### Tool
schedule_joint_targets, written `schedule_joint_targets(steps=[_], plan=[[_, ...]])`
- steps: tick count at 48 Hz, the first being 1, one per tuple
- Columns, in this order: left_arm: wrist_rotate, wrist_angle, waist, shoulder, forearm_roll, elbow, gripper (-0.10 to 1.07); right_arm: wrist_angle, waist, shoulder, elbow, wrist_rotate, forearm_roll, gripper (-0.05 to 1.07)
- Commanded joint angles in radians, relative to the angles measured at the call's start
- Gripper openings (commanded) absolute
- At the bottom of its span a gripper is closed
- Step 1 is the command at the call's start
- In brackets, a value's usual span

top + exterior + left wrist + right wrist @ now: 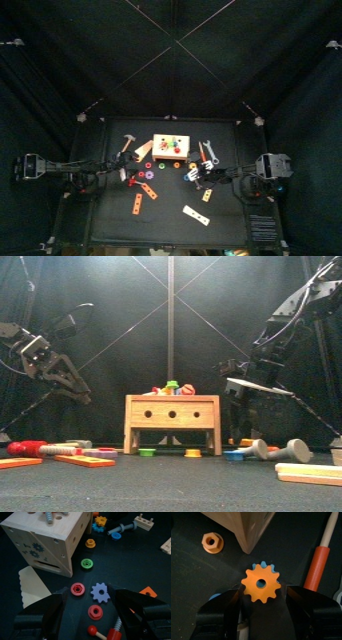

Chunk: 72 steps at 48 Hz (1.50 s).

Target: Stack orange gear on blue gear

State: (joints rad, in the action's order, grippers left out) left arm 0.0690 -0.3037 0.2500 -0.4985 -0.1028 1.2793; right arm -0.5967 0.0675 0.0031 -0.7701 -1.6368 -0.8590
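The orange gear point(261, 583) shows face-on in the right wrist view, and my right gripper point(263, 589) is open over it, not gripping it. A bit of something blue point(214, 597) peeks out from under it. A purple gear point(100, 592) lies flat on the table in the left wrist view, just beyond my open left gripper point(89, 604), which hangs above it with nothing between its fingers. Seen from above, the right gripper point(198, 172) is low, right of the wooden box, and the left gripper point(130, 170) is on the box's left.
The wooden box point(171, 421) stands mid-table with pieces on top. An orange hex nut point(212, 543) and a red-and-white stick point(321, 557) lie near the orange gear. A green ring point(87, 563), a red nut point(77, 588) and a red disc point(95, 612) surround the purple gear.
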Motion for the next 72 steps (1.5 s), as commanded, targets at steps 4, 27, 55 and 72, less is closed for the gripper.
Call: schedule_joint_targets(steps=[4,27,55,72], plan=[[0.000,-0.008,0.002,0.000,-0.002,-0.011,0.97,0.005,0.017,-0.012,0.011,0.000,-0.009,0.72],[0.000,-0.006,0.002,0.000,-0.002,-0.011,0.97,0.032,0.021,0.025,0.008,0.002,-0.008,0.77],[0.000,-0.006,0.002,0.000,-0.002,-0.012,0.97,0.035,0.025,0.025,0.008,0.003,-0.005,0.95],[0.000,-0.006,0.002,0.000,-0.002,-0.012,0.97,0.023,0.025,0.011,0.014,0.006,-0.009,0.98]])
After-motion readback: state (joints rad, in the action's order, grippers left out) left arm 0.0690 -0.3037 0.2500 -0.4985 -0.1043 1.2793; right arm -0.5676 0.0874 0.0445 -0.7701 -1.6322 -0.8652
